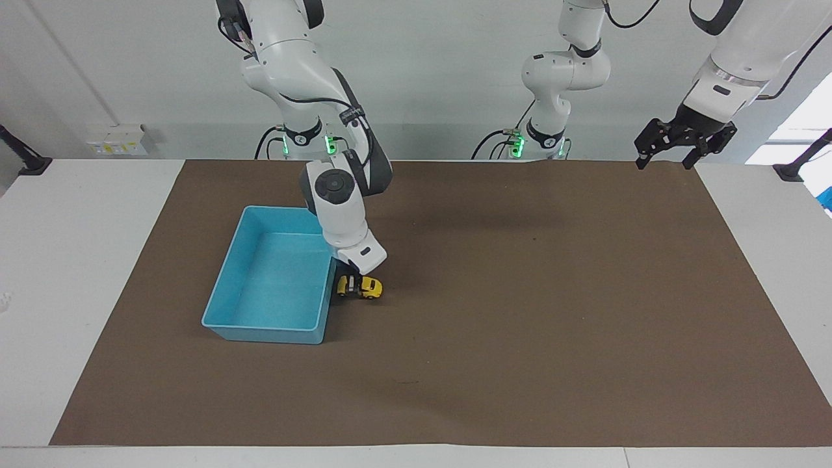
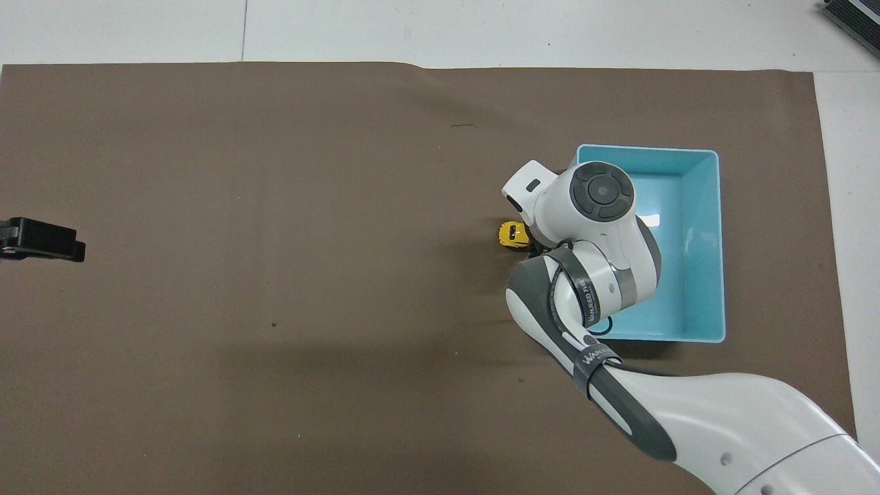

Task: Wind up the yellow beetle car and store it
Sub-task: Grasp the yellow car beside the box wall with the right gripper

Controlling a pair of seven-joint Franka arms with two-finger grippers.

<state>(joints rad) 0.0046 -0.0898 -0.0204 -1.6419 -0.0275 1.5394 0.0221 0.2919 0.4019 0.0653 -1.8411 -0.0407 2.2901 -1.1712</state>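
Brown mat (image 1: 520, 312) on white table (image 1: 78, 273); right gripper (image 1: 351, 284) apparently clamped on yellow beetle car (image 1: 369, 286); left gripper (image 1: 684, 138) spread.

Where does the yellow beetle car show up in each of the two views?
Facing view: yellow beetle car on the brown mat, beside the blue tray, under the right tool.
Overhead view: car peeks out beside the right arm's wrist, next to the tray.
Shared landmark: the blue tray.
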